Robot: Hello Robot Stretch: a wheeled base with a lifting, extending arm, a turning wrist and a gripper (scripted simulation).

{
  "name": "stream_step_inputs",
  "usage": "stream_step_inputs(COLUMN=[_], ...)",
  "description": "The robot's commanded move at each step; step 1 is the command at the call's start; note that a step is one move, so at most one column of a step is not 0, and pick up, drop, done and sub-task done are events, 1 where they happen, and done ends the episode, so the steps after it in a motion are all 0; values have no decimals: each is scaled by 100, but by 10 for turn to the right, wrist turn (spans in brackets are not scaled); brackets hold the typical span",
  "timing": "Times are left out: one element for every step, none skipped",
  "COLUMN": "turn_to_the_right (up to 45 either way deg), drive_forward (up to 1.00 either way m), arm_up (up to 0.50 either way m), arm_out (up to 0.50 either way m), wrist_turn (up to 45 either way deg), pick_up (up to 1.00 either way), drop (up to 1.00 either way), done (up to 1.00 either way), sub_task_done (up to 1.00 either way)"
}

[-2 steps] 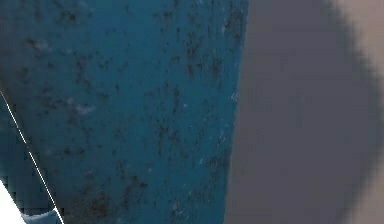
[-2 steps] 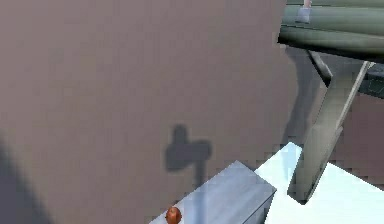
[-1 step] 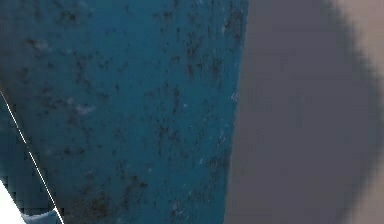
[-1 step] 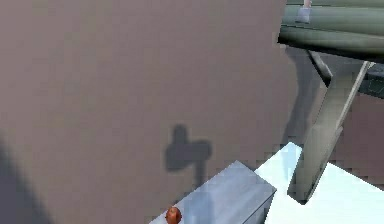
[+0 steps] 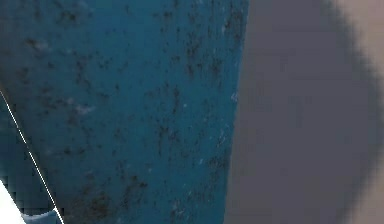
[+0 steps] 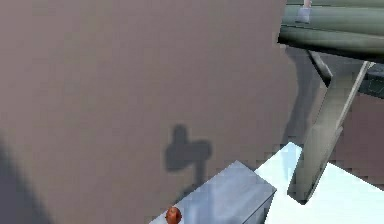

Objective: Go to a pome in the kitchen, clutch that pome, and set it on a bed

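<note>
Showing the approach stage of the fetch. In the arm side view, a reddish round thing, judged from its colour and shape to be the pome, rested on top of a block-shaped grey table. It sat by the table's wall-side edge, against the view's bottom edge and left of the middle. Behind the table stood a plain mauve-grey wall. At the upper right, a green-grey slab was carried on a slanted leg that came down to a white surface. In the forward view, a dark teal speckled surface stood close ahead, with grey wall to its right.

The deciding relation was that the round thing lay on the side toward which the arm reaches, very near the robot's body and probably a little forward of the arm's line. Being round, it offered no long axis to align with. The coming move likely called for a small forward shift and very little extension, though the teal surface ahead left scant room. The tool's state could not be told.
</note>
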Motion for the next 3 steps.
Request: stream_step_inputs(turn_to_the_right=[0,0,0], drive_forward=[0,0,0], arm_up=[0,0,0], arm_out=[28,0,0], wrist_turn=[0,450,450], pick_up=[0,0,0], drop=[0,0,0], done=[0,0,0], sub_task_done=[0,0,0])
